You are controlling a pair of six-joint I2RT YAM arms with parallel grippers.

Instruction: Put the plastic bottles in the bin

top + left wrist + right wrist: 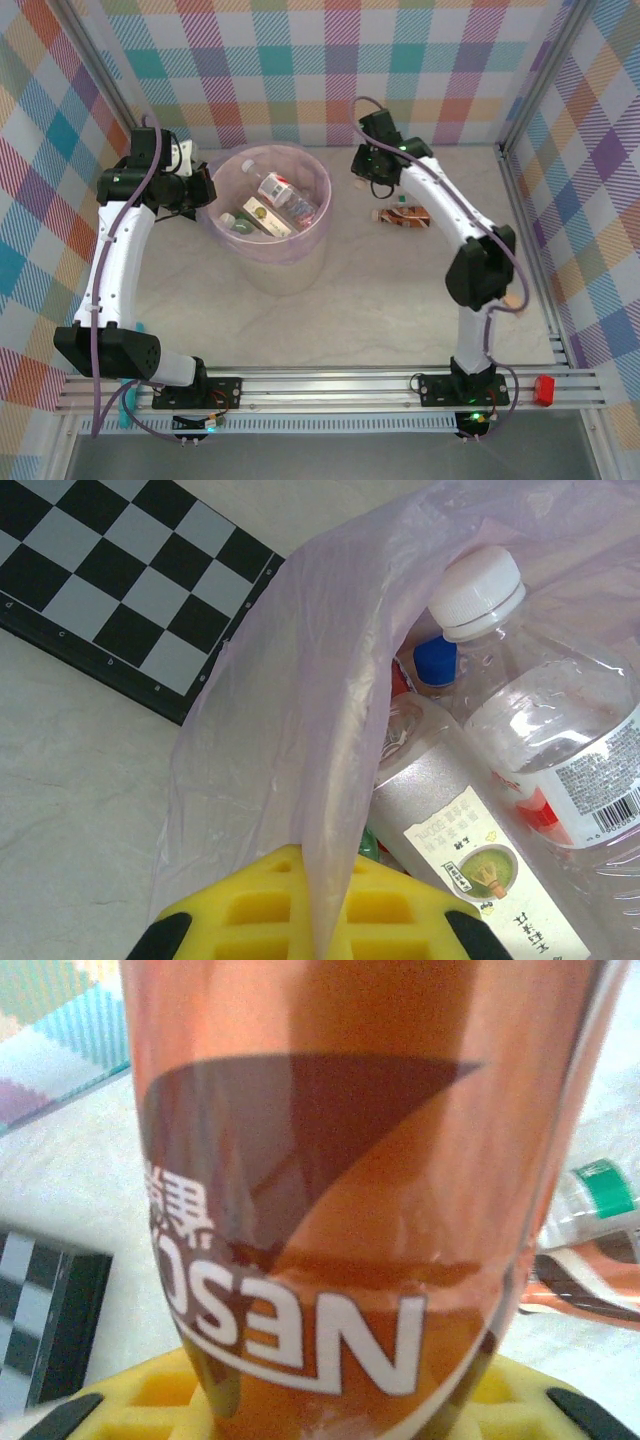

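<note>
While lilac liner [270, 730] at bin [283, 272] rim is pinched by left gripper [316, 925], orange-labelled bottle [330, 1160] is clamped by right gripper [320, 1415] right of bin; more bottles [285, 200] inside bin.

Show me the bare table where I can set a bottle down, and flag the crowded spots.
Widest bare table: in front of the bin, between the left arm and right arm. A smaller patch lies between the right arm and the right wall. Crowded: the loose bottles right of the bin, and the bin's inside.
</note>
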